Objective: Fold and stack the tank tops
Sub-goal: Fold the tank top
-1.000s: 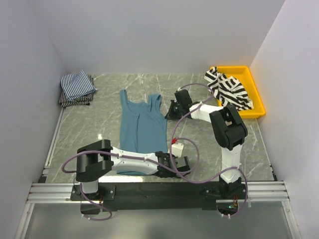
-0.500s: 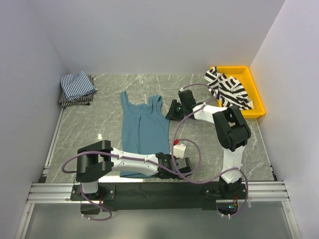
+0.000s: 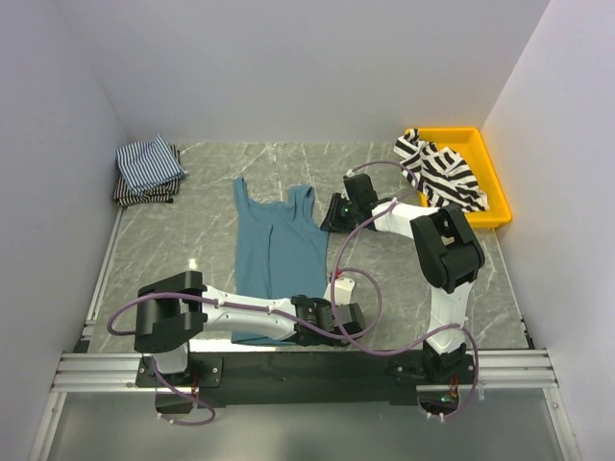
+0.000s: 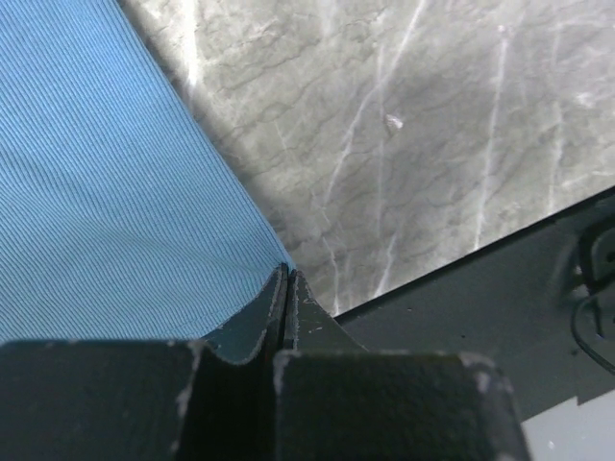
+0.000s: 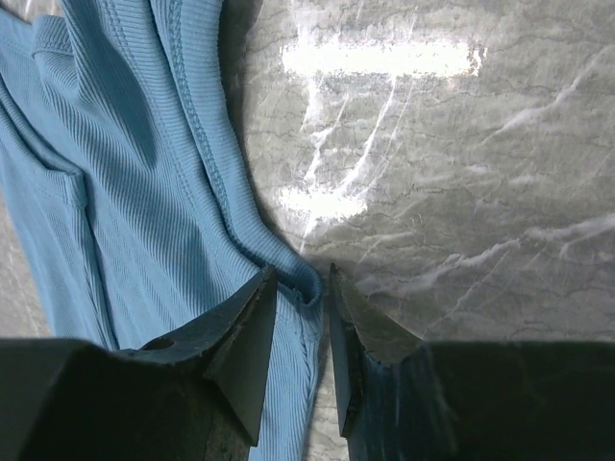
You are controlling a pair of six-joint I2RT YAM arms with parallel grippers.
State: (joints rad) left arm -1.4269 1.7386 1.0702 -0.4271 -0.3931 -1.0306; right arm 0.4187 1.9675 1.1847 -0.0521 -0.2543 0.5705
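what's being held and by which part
The left gripper pinches the teal tank top by its near hem corner, jaws shut. The right gripper holds nothing; its jaws stand open astride the top's side edge.

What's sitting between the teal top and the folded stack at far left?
Nothing visible. Only bare table lies between the teal tank top and the folded striped stack. The yellow tray sits on the opposite side.
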